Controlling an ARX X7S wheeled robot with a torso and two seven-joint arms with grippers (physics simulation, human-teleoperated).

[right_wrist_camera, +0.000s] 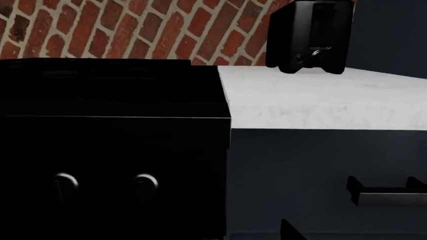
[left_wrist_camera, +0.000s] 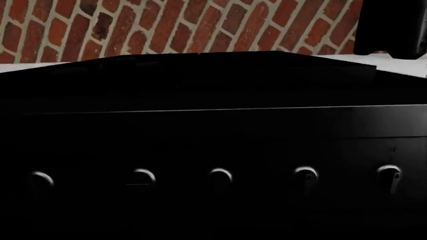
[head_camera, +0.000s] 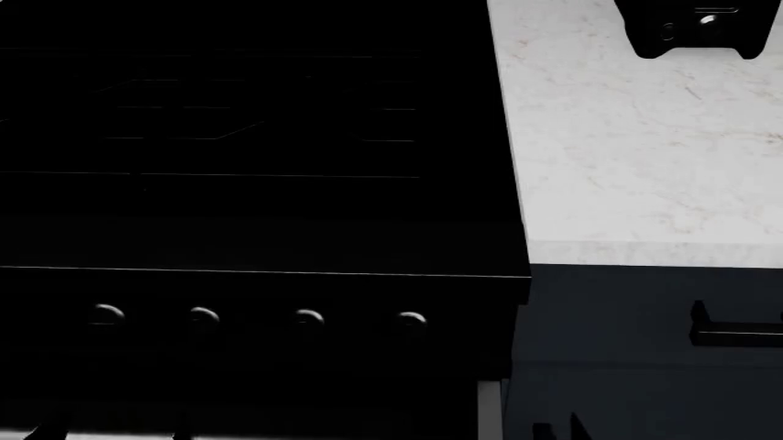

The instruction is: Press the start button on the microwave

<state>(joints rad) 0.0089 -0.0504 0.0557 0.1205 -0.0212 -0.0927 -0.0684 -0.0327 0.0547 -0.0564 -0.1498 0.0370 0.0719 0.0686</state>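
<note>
No microwave or start button shows in any view. My right gripper shows only as a dark fingertip (right_wrist_camera: 291, 231) at the edge of the right wrist view, in front of a dark blue cabinet front (right_wrist_camera: 320, 160), and as dark tips (head_camera: 560, 429) at the bottom of the head view. Its jaws are too dark to read. My left gripper is lost against the black stove front (left_wrist_camera: 213, 140) it faces. Two faint dark shapes (head_camera: 49, 427) at the bottom left of the head view may belong to it.
A black stove (head_camera: 245, 183) with a row of knobs (head_camera: 306, 318) fills the left. A white marble counter (head_camera: 636, 156) lies to its right, with a black toaster (head_camera: 698, 27) at the back. A drawer handle (head_camera: 734, 332) sits below the counter. A red brick wall (left_wrist_camera: 167, 25) stands behind.
</note>
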